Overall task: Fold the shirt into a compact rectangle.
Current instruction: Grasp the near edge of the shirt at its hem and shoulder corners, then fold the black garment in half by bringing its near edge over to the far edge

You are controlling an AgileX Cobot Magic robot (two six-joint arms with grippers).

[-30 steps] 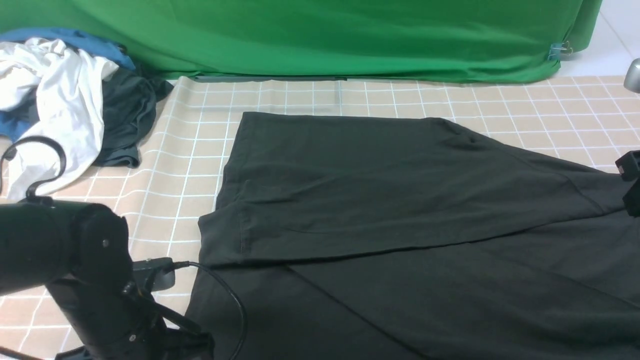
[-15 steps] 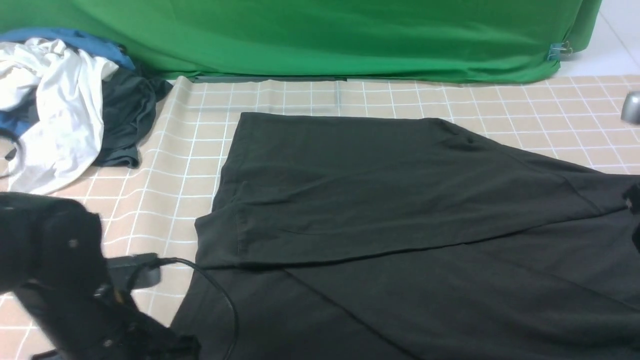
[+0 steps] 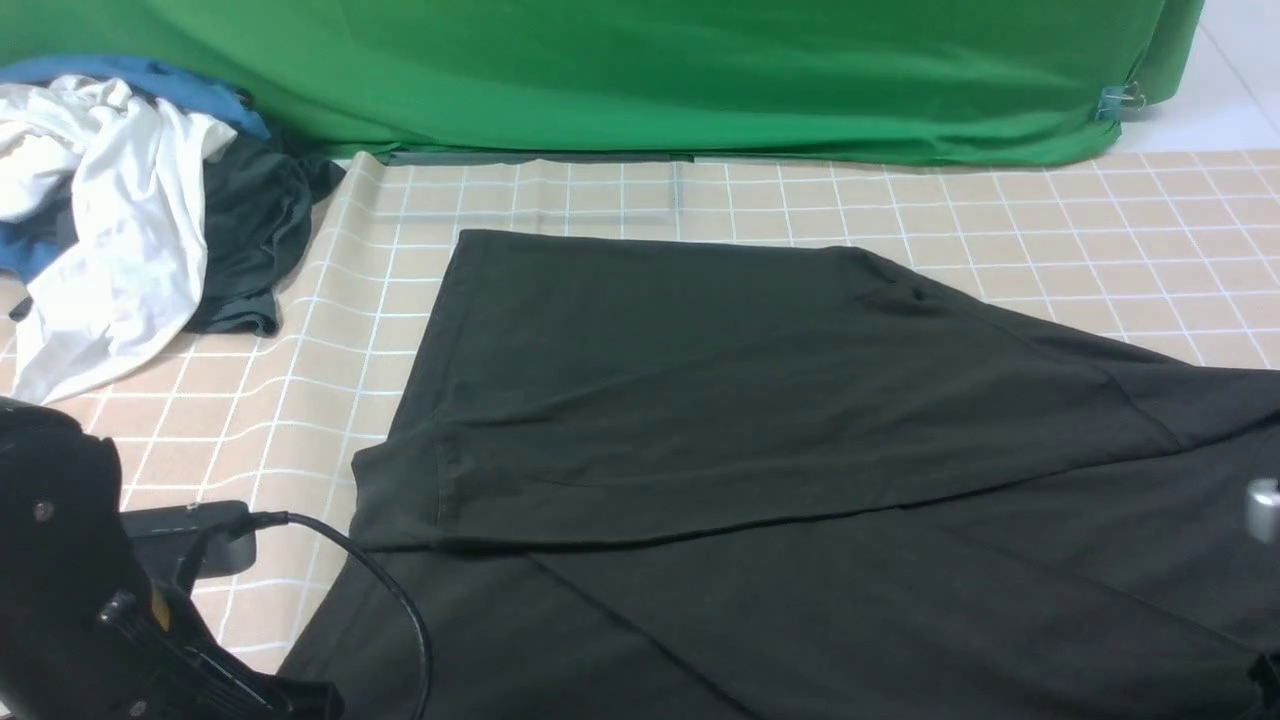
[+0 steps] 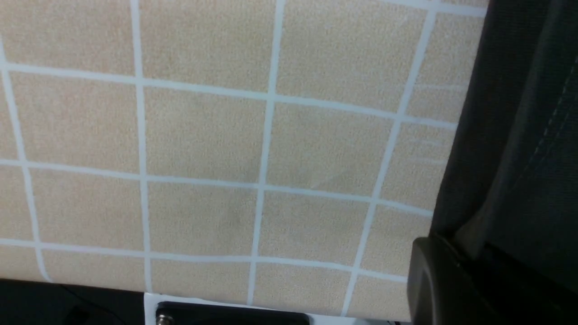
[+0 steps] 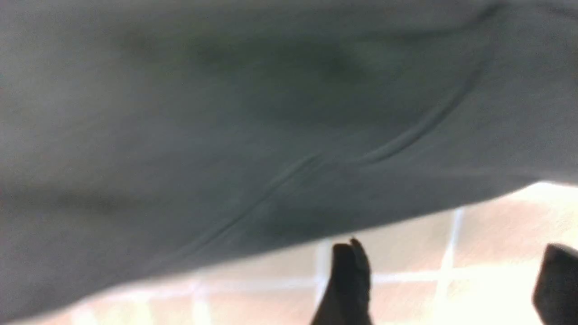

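Beyond the shirt's left edge lies a loose pile of white, blue and dark grey clothes (image 3: 120, 220), well apart from it and no part of the job. Just beside the shirt's near left corner stands the left arm (image 3: 70, 600). Its left tool (image 4: 465, 271) is closed tight, and in the left wrist view the stitched hem runs right into its finger, so it looks to be pinching that edge.

The shirt (image 3: 760, 400), large and black, lies spread on the checked counter (image 3: 1100, 220). One broad panel is already folded over the body, with its lower edge slanting across.

At the shirt's right edge, the right tool (image 5: 451, 284) hangs wide, with only bare counter between its fingers and the fabric just beside them.

This looks like a straightening step between folds: the left side draws the cloth taut while the right is free. Next, the right tool probably needs a fresh hold on the right edge. The pull should then stay low and even, or the folded panel may slip.
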